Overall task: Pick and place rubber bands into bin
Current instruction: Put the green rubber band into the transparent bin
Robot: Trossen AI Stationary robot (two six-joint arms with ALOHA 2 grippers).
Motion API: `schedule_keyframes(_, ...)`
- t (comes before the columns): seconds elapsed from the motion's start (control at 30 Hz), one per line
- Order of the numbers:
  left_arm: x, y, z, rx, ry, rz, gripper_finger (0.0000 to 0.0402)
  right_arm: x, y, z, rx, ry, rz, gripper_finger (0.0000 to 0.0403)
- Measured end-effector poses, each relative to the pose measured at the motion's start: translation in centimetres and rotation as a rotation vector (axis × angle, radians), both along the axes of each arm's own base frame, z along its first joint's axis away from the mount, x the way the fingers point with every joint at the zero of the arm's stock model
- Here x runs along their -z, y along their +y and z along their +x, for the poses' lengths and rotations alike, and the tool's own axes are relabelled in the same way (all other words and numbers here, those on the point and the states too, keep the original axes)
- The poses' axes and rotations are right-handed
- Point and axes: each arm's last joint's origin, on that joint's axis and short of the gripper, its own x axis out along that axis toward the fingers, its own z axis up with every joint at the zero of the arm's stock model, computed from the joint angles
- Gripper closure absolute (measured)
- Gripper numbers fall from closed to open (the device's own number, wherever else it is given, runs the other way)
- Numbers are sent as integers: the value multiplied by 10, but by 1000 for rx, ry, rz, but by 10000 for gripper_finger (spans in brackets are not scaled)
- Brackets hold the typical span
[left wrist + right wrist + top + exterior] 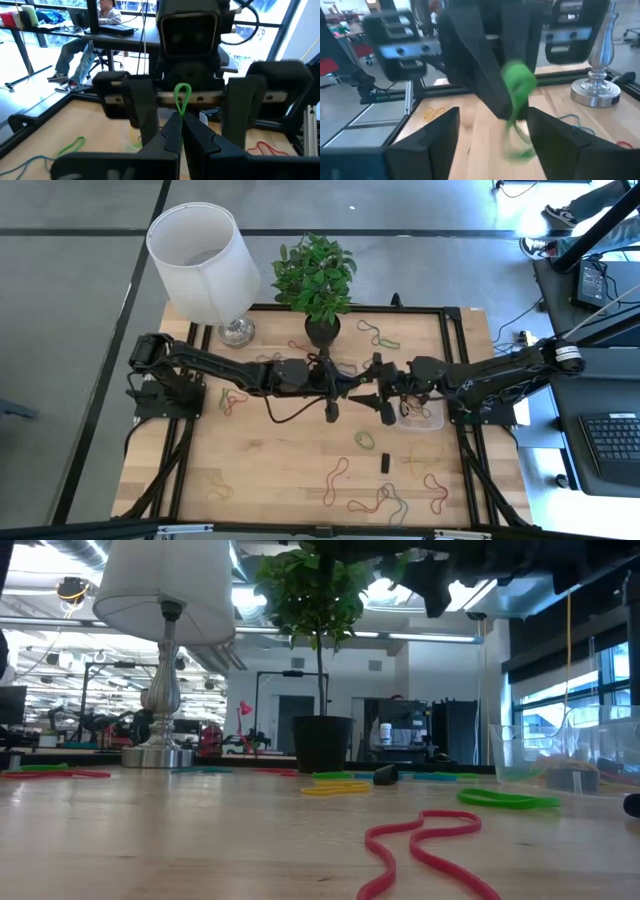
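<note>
Pale wood planks make up the surface beneath me, and both my arms meet above its middle. My left gripper (181, 120) is pressed shut on a thin green rubber band (182, 97). The pinch sits at the loop's lower end, so the free loop stands out past my fingertips, its long axis running straight on from them toward my other arm.

My right gripper (492, 125) faces it head on, spread wide with one finger on each side of that green loop and closed on nothing. From above, the two grippers sit nose to nose, the left (352, 388) just beside the right (385, 395).

What the next move turns on, I judge, is where the small clear plastic bin (432, 426) lies. It is on the right arm's side of the meeting point, just beyond and below the right gripper, so the right arm is the nearer one to carry the band over it. The left would have to reach past.

Farther out, loose bands lie scattered on the surface, among them a long red rubber loop (335, 480) toward the front edge. At the far edge stand a leafy green potted plant (315, 275) and a white-shaded lamp (203, 250).
</note>
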Motion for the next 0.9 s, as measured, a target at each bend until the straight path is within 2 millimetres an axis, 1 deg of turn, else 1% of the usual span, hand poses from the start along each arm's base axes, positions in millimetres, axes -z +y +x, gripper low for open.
schedule_keyframes(0.07, 0, 0, 0, 1, -5, -1, 398, 2, 0, 1, 0, 10, -4, 197)
schedule_keyframes(0.13, 0, -2, 0, 4, -5, 0, 398, 2, 0, 1, 0, 11, -5, 230)
schedule_keyframes(0.23, 0, -2, 0, 5, -5, 0, 398, 2, 0, 1, 0, 11, -6, 290)
schedule_keyframes(0.33, 0, -2, 0, 6, -4, 0, 398, 2, 0, 1, 0, 11, -7, 361)
schedule_keyframes(0.37, 0, -2, 0, 5, -4, 0, 398, 2, 0, 1, 0, 12, -9, 381)
schedule_keyframes(0.4, 0, -2, 0, 4, -4, 0, 398, 2, 0, 1, -1, 12, -11, 390)
schedule_keyframes(0.57, 0, -2, 0, 0, -4, 0, 385, 2, 0, 1, 0, 18, -5, 390)
schedule_keyframes(0.67, 0, -2, 0, 1, -3, -6, 363, 4, 0, 1, 0, 44, -4, 398)
schedule_keyframes(0.77, 0, -2, 0, 0, -3, -18, 338, 6, 0, 1, 1, 63, 4, 394)
schedule_keyframes(0.9, -3, -2, -4, 1, 25, -8, 312, 2, 0, -4, 4, 67, 32, 395)
